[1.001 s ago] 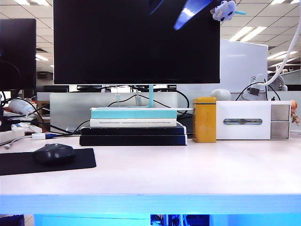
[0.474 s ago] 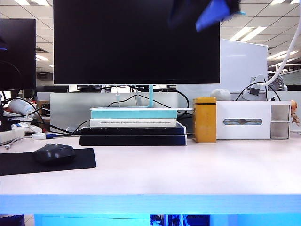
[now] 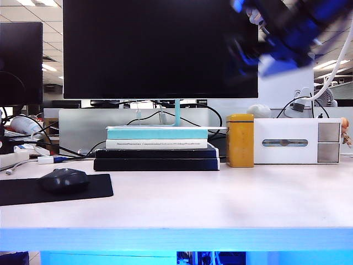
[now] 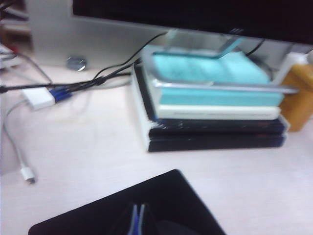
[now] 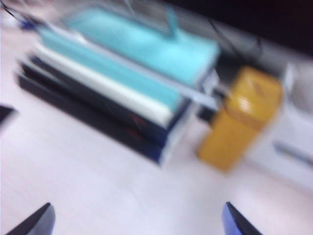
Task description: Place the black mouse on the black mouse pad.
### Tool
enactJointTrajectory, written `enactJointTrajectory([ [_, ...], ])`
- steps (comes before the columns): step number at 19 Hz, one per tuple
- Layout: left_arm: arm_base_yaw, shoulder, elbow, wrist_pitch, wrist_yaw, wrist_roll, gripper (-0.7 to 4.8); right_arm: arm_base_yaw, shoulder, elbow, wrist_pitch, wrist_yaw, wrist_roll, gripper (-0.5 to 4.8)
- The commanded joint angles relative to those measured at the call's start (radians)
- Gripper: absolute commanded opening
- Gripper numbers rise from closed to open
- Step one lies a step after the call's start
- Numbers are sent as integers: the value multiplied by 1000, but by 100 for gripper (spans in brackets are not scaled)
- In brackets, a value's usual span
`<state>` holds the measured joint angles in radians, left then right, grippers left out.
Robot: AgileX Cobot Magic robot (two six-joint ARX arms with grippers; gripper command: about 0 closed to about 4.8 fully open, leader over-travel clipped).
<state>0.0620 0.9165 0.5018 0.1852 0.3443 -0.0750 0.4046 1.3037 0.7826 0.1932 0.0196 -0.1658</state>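
The black mouse (image 3: pixel 63 180) rests on the black mouse pad (image 3: pixel 83 190) at the table's front left in the exterior view. In the left wrist view my left gripper (image 4: pixel 138 223) hangs over the mouse pad (image 4: pixel 112 213), fingers together with nothing between them. A dark rounded shape beside it looks like the mouse (image 4: pixel 177 229). The left gripper does not show in the exterior view. My right gripper (image 3: pixel 265 55) is a blur high up at the right, in front of the monitor's corner. In its wrist view the right gripper (image 5: pixel 138 224) is open and empty above bare table.
A monitor (image 3: pixel 160 49) stands on a stack of books (image 3: pixel 157 148) over a thick black slab (image 3: pixel 156 161). A yellow tin (image 3: pixel 240 141) and a white box (image 3: pixel 298 141) sit to the right. Cables and a white adapter (image 4: pixel 39 100) lie behind the pad.
The right gripper has swung from the top middle toward the upper right and come lower. The mouse and pad have not moved.
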Motion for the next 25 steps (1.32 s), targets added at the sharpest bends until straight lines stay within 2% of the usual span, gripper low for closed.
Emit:
enactJointTrajectory([
  [1, 0, 94, 4, 91, 2, -20, 27, -76, -45, -64, 24, -25, 10, 479],
  [5, 0, 213, 3, 200, 26, -56, 27, -187, -131, -132, 50, -47, 53, 479],
  [7, 11, 222, -3, 237, 11, -53, 26, -216, -206, -156, -56, -11, 66, 479],
  [9, 40, 210, -3, 242, 16, -57, 26, -229, -262, -190, -84, -10, 67, 479],
  [11, 54, 154, -46, 242, 15, -60, 26, -229, -329, -233, -89, -6, 71, 479],
  [15, 65, -81, -195, 268, -20, -102, 26, -229, -482, -340, -108, 20, 126, 479],
  [17, 65, -197, -232, 243, -30, -125, 26, -227, -558, -378, -148, 27, 155, 479],
  [22, 64, -397, -248, 42, 3, -142, 27, -227, -772, -432, -315, 39, 196, 479],
  [25, 63, -512, -309, -6, 5, -178, 27, -225, -910, -465, -380, 39, 253, 479],
])
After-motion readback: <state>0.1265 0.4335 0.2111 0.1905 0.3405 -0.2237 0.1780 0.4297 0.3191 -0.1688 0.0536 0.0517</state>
